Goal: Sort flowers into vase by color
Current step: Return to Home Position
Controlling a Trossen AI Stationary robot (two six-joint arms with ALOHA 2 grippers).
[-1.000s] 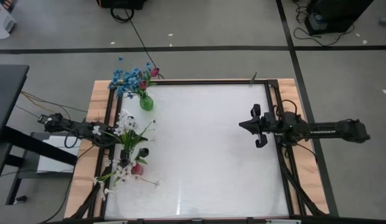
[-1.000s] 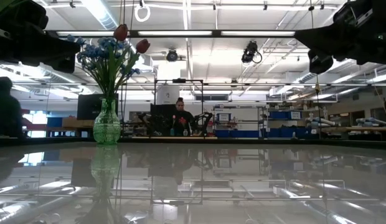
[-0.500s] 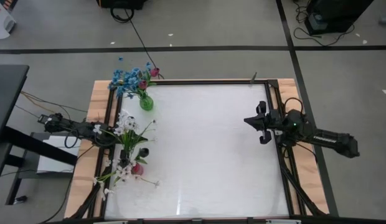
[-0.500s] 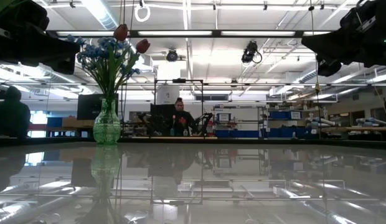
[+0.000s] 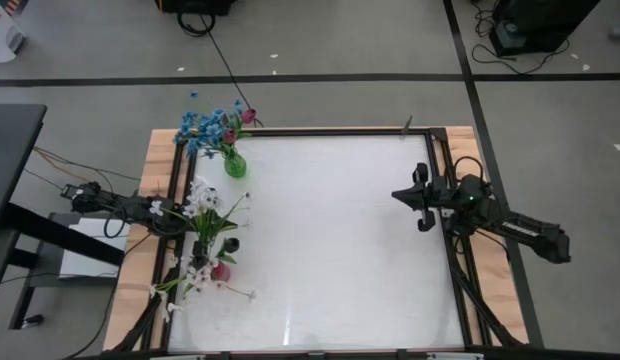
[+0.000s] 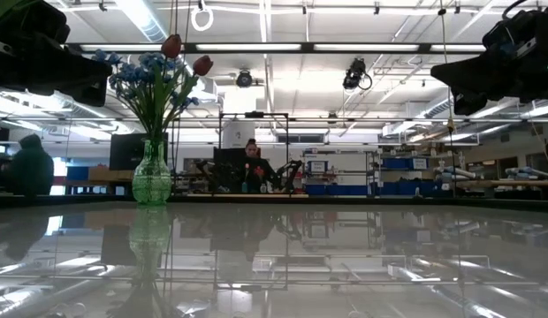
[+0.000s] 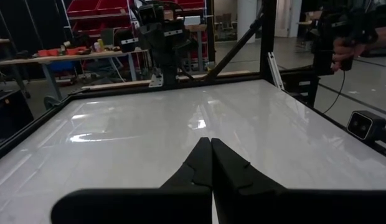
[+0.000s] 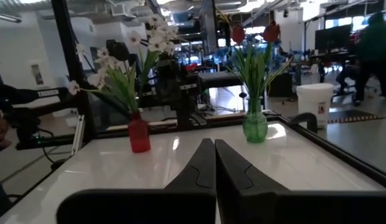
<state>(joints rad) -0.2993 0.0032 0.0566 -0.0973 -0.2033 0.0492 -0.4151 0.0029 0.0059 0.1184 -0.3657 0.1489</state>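
currently blue blossoms (image 5: 202,125) stand in green vase (image 5: 235,164), white sprays (image 5: 200,198) in red vase (image 8: 139,138), worktop (image 5: 330,240) left side. left end effector (image 7: 210,140), pressed together, empty, sits just beside the sprays; a swing could snag them, tip the vase. right end effector (image 8: 214,142), likewise pressed together, waits at right edge.

Two vases on the tabletop (image 5: 340,240): one green vase (image 5: 235,164) at a left corner; one red vase (image 8: 139,137) by the left edge; two tulip buds (image 6: 171,46) in the green.
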